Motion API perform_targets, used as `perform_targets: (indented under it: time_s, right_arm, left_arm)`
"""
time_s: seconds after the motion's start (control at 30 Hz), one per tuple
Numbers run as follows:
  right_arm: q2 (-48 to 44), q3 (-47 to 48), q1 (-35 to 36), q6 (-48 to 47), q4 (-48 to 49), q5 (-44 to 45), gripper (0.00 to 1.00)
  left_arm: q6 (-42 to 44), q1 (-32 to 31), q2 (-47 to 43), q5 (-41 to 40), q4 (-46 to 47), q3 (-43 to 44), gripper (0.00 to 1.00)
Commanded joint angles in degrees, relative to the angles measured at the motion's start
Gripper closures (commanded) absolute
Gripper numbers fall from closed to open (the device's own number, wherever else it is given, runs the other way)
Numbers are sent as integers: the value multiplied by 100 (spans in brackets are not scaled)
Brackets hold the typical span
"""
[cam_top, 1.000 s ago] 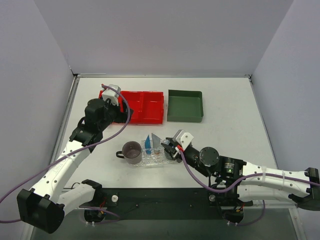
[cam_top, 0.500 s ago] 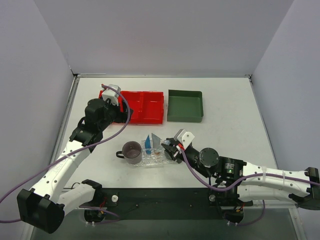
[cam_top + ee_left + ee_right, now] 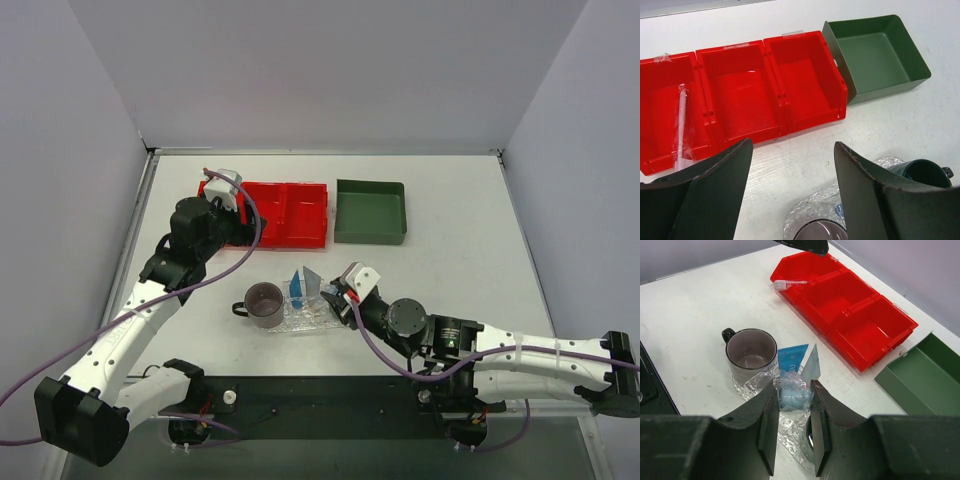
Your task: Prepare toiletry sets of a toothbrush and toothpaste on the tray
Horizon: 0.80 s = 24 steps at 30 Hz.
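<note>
My right gripper (image 3: 792, 390) is shut on the toothbrush (image 3: 791, 396), a short light-blue piece in crinkled clear wrap. It holds it high above the clear bumpy tray (image 3: 747, 387). In the top view this gripper (image 3: 337, 298) is over the tray's (image 3: 300, 323) right half. The flat white toothpaste tube (image 3: 813, 365) stands on end beside a blue packet (image 3: 790, 358) behind the toothbrush; its cap is hidden. My left gripper (image 3: 792, 150) is open and empty, above the table between the red bin and the tray (image 3: 815, 205).
A grey mug (image 3: 751, 352) stands on the tray's left end and a dark green cup (image 3: 922, 172) on its right. The red three-compartment bin (image 3: 740, 95) holds a white wrapped stick (image 3: 681, 125) in its left compartment. An empty green bin (image 3: 875, 55) sits to its right.
The right arm has dipped a little, carrying the wrapped toothbrush lower over the tray. The left arm has not moved.
</note>
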Motion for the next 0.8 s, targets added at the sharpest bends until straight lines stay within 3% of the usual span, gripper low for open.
perform_targets:
  time_s: [0.0, 0.77]
  right_arm:
    - [30, -104, 48, 67, 536, 186, 100]
    - [461, -667, 48, 146, 1802, 493, 100]
  left_arm:
    - [57, 25, 2, -57, 112, 40, 24]
    - [92, 34, 28, -57, 121, 48, 24]
